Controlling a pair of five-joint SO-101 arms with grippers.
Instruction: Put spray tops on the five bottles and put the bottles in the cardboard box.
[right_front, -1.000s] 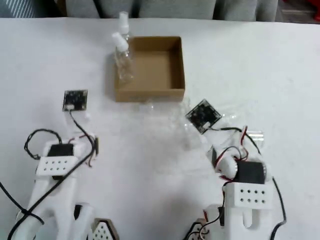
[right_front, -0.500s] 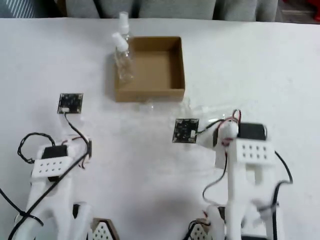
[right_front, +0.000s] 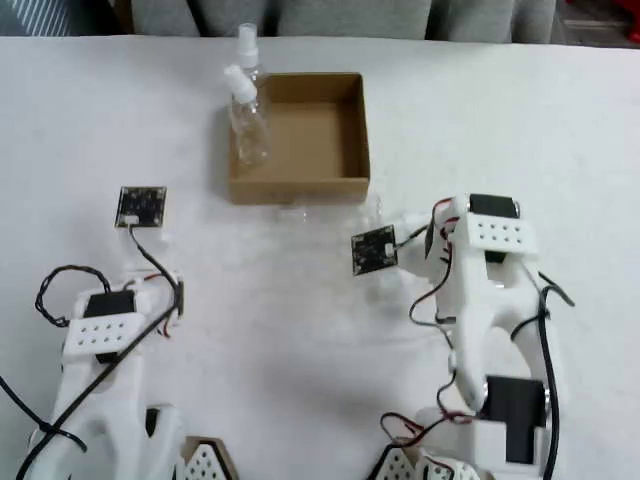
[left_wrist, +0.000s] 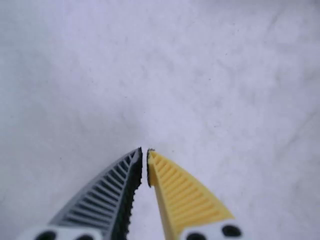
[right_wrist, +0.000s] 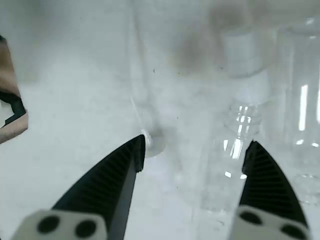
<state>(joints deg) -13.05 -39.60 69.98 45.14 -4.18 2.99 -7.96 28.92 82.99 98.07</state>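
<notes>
The cardboard box (right_front: 352, 130) stands open at the back middle of the table. Two clear bottles with white spray tops (right_front: 247, 122) (right_front: 246, 48) stand at its left wall. Several clear bottles without tops (right_front: 385, 215) lie or stand just in front of the box, faint against the white table. My right gripper (right_wrist: 195, 150) is open over them, and an open-necked bottle (right_wrist: 240, 130) sits between its black fingers (right_wrist: 131, 160). More clear bottles (right_wrist: 300, 100) are beside it. My left gripper (left_wrist: 145, 154) is shut on nothing, over bare table at the front left.
The right arm (right_front: 490, 240) stretches from the front right toward the box's front wall, its wrist camera board (right_front: 375, 250) above the bottles. The left arm (right_front: 105, 335) sits low at the front left, its camera board (right_front: 141, 207) ahead of it. A white cloth covers the table (right_front: 520, 120).
The right arm has swung forward and left, bringing its open gripper onto the clear bottles before the box. The left arm shifted slightly left, then held still.
</notes>
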